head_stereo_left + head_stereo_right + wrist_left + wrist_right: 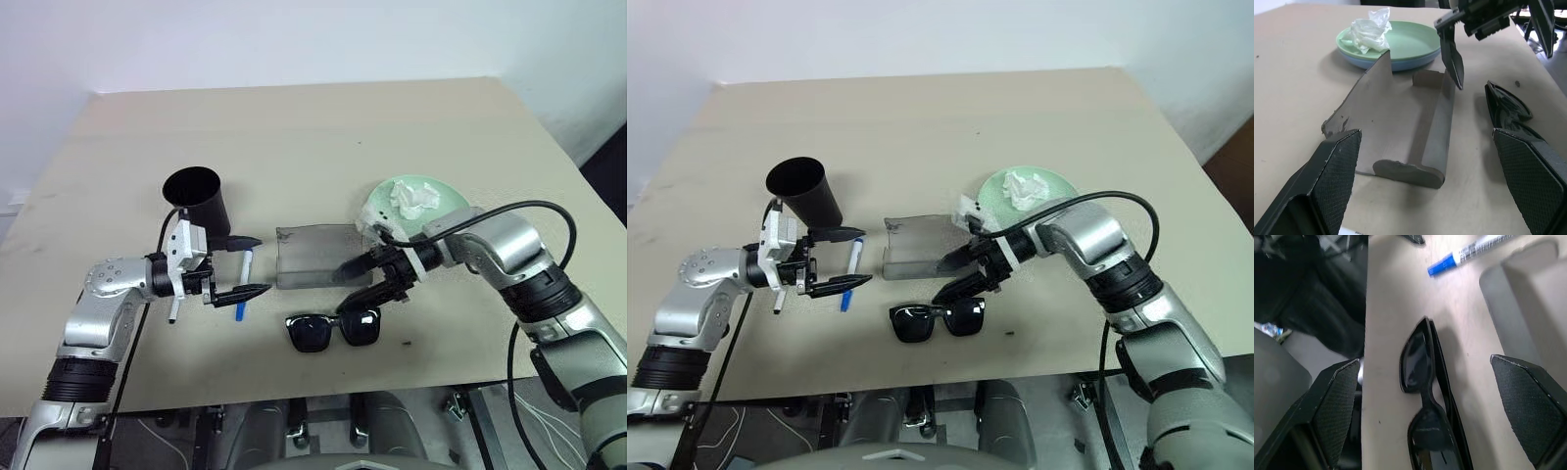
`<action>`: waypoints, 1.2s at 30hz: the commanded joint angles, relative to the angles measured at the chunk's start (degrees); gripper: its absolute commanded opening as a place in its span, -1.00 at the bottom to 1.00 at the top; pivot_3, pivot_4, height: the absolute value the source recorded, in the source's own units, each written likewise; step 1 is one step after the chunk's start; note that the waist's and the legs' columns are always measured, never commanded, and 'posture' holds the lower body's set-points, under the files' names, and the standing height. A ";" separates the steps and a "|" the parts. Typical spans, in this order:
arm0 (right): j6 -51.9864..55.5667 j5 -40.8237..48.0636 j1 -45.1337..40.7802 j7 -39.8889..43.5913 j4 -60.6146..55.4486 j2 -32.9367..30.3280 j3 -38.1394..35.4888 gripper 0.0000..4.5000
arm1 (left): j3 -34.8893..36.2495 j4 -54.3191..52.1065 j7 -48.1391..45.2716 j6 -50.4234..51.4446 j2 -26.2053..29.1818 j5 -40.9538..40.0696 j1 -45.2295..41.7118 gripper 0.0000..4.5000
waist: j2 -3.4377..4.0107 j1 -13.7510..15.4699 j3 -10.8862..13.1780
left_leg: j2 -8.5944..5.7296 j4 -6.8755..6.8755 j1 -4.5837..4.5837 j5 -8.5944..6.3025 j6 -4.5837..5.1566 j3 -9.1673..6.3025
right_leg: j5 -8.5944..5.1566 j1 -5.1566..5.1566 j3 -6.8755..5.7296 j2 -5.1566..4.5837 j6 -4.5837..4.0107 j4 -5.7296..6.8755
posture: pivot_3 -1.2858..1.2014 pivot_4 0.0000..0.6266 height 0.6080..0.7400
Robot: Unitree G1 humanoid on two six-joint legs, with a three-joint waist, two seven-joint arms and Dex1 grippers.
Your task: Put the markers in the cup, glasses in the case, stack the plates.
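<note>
The black cup [201, 200] stands upright at the left. My left gripper [251, 266] is open just right of it, over the blue-capped marker [240, 310] lying on the table. A second white marker [174, 305] pokes out from under that wrist. The grey case [313, 257] lies open mid-table. The black sunglasses [333, 330] rest in front of it. Between case and glasses hovers my right gripper [355, 286], open and pointing left, the glasses [1425, 396] lying between its fingers in the wrist view. The mint green plate [1405, 41] sits on the light blue plate [1396, 62].
A crumpled white tissue [415, 200] lies on the green plate. The beige table [294, 137] stretches bare toward its far edge. Its front edge runs close below the sunglasses. A black cable [529, 211] loops above my right forearm.
</note>
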 commanded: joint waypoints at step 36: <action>-2.00 -11.68 -3.06 9.59 -1.72 2.29 12.66 -0.95 | -1.07 -0.96 1.55 -2.56 -2.52 1.58 0.57 1.00 | -0.01 -0.01 -0.01 | 0.00 -0.11 -0.02 0.01 -0.03 0.10 | 0.07 -0.15 0.02 -0.02 0.03 0.01 | 0.03 -0.52 1.00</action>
